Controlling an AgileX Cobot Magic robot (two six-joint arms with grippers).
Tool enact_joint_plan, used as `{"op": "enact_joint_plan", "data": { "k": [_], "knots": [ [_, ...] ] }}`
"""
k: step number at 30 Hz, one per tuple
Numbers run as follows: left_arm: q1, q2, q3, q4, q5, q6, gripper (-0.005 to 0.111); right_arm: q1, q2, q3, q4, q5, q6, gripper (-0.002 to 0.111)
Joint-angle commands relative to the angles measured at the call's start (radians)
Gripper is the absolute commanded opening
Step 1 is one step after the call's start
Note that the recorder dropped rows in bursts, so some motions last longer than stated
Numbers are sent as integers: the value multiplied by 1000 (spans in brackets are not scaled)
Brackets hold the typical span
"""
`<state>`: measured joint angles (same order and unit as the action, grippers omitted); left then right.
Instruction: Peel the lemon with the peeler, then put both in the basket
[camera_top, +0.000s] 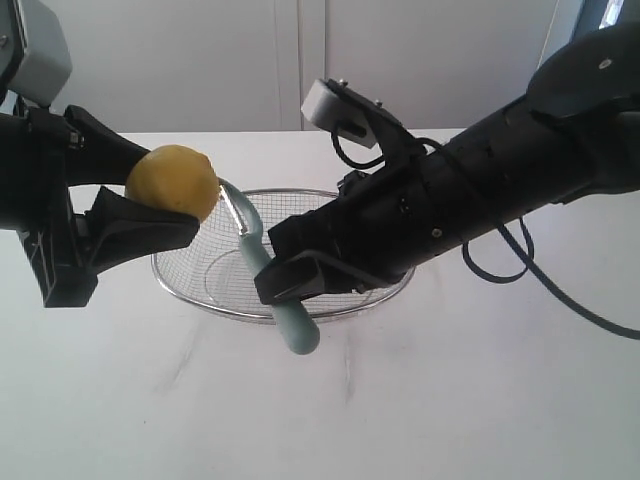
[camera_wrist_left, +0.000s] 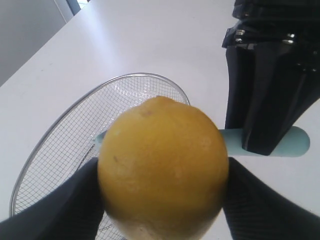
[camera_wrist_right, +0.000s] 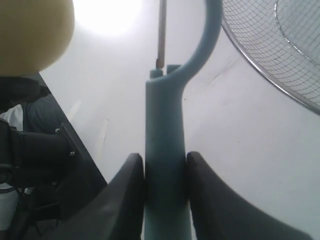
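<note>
Above the basket (camera_top: 200, 270), at its left rim in the exterior view, the left pincer (camera_top: 170, 195) pinches the lemon (camera_wrist_left: 162, 167) between its 2 fingers. Over the basket's front rim, the right pincer (camera_wrist_right: 165, 175) pinches the peeler (camera_wrist_right: 165, 115) by its teal handle, with the blade end just beside the lemon. Contact between them cannot be told. The basket rests on the white table (camera_top: 450, 400).

We see a lemon (camera_wrist_left: 162, 167) with a waxy, finely pitted yellow skin and a dull sheen. The peeler (camera_wrist_right: 165, 150) has a smooth, satin, pale-teal plastic handle and a thin metal blade (camera_wrist_right: 161, 35). The basket (camera_wrist_left: 135, 76) is shiny silver wire mesh with a polished metal rim. The table (camera_top: 450, 400) looks smooth, matt white. The left gripper (camera_top: 168, 198) and right gripper (camera_wrist_right: 164, 165) show matt black plastic.
</note>
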<state>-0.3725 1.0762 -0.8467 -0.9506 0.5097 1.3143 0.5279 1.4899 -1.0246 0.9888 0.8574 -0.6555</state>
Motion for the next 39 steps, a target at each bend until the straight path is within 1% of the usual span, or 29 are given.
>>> {"op": "enact_joint_plan", "data": {
  "k": [1, 13, 19, 28, 39],
  "knots": [
    [4, -5, 1, -32, 12, -5, 0, 1, -1, 1, 45, 25, -42, 0],
    [4, -5, 1, -34, 12, -5, 0, 1, 4, 1, 47, 73, -58, 0],
    [4, -5, 1, -34, 12, -5, 0, 1, 4, 1, 86, 105, -103, 0],
    [4, -5, 1, -34, 12, -5, 0, 1, 4, 1, 86, 101, -101, 0],
    [4, -5, 1, -34, 12, -5, 0, -1, -44, 1, 67, 41, -58, 0]
  ]
}}
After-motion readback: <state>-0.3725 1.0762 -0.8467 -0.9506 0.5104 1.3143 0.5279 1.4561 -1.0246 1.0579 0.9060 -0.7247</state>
